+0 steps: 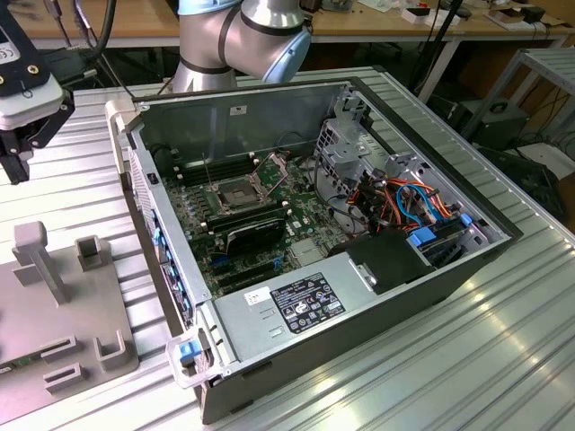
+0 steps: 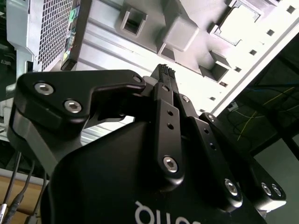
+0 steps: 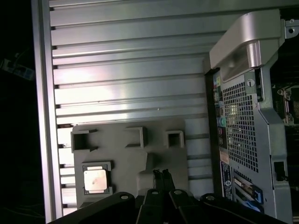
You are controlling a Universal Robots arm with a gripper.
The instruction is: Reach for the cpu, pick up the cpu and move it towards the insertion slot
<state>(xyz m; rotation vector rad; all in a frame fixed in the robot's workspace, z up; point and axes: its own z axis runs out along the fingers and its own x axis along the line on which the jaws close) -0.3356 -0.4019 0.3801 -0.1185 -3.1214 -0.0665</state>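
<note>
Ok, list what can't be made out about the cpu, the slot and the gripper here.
cpu: first wrist view; its underside faces down into the grey fixture, hidden.
insertion slot: exterior view; its contacts are too small to tell.
gripper: first wrist view; its height above the fixture cannot be judged from this angle.

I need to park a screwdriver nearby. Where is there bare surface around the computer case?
The ribbed table is bare past the computer case toward the exterior view's lower right, and between the grey fixture plate and the table's far edge. Inside it, cables crowd everything.
</note>
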